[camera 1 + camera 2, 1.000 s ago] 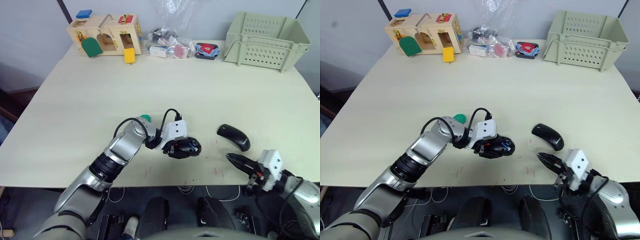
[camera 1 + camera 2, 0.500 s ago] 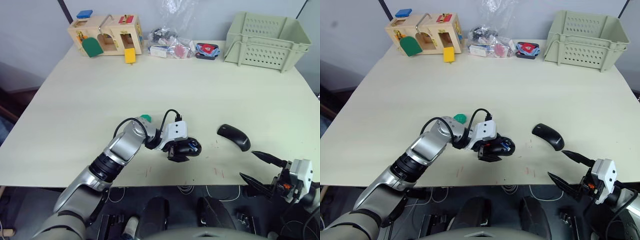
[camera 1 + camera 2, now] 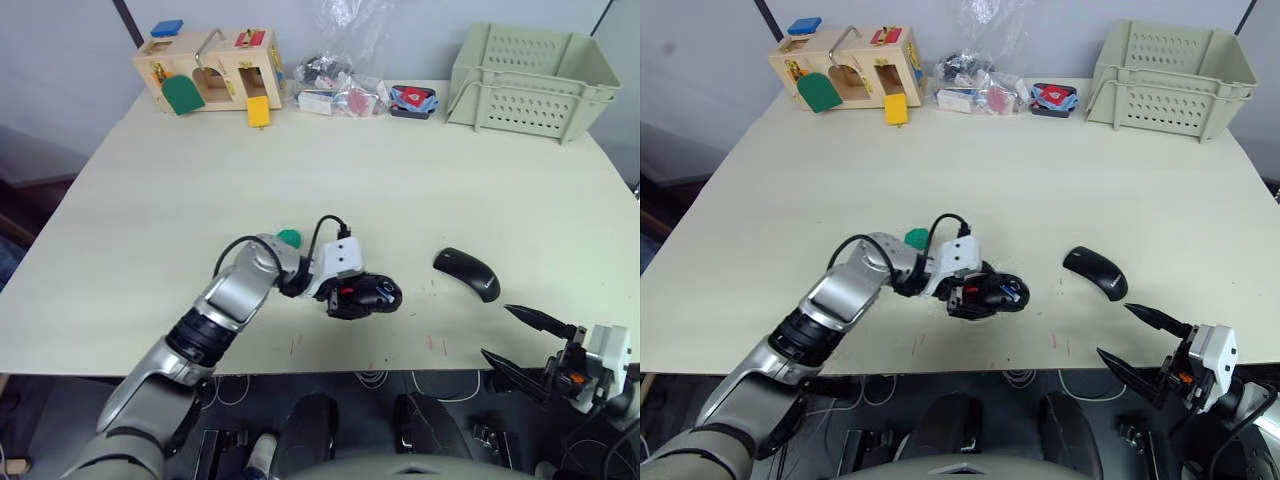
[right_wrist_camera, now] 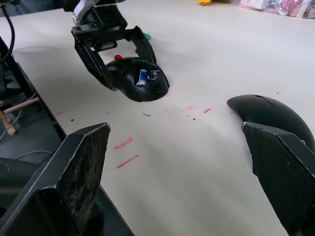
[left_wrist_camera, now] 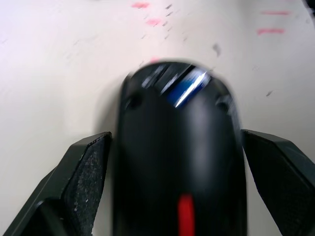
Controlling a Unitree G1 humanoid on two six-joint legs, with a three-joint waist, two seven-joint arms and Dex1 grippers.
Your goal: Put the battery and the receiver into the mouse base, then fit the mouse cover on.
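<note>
The black mouse base (image 3: 372, 295) lies on the table near its front edge, a red patch (image 5: 185, 215) on its top. The battery (image 4: 141, 77) sits in its open compartment, its blue end (image 5: 189, 87) showing. I cannot make out the receiver. My left gripper (image 5: 172, 135) is open, its fingers (image 5: 83, 177) standing on either side of the base. The smooth black mouse cover (image 3: 468, 273) lies to the right of the base. My right gripper (image 3: 497, 331) hangs open off the table's front edge, just in front of the cover and holding nothing.
A green disc (image 3: 289, 238) lies just behind my left wrist. Along the far edge stand a wooden toy box (image 3: 208, 70), some plastic bags (image 3: 340, 85) and a pale green crate (image 3: 530, 70). Red marks (image 4: 125, 152) dot the table near its front edge.
My right gripper has gone from nearly shut to wide open and has drawn back to the right, off the front edge. The left gripper's jaws have widened around the mouse base.
</note>
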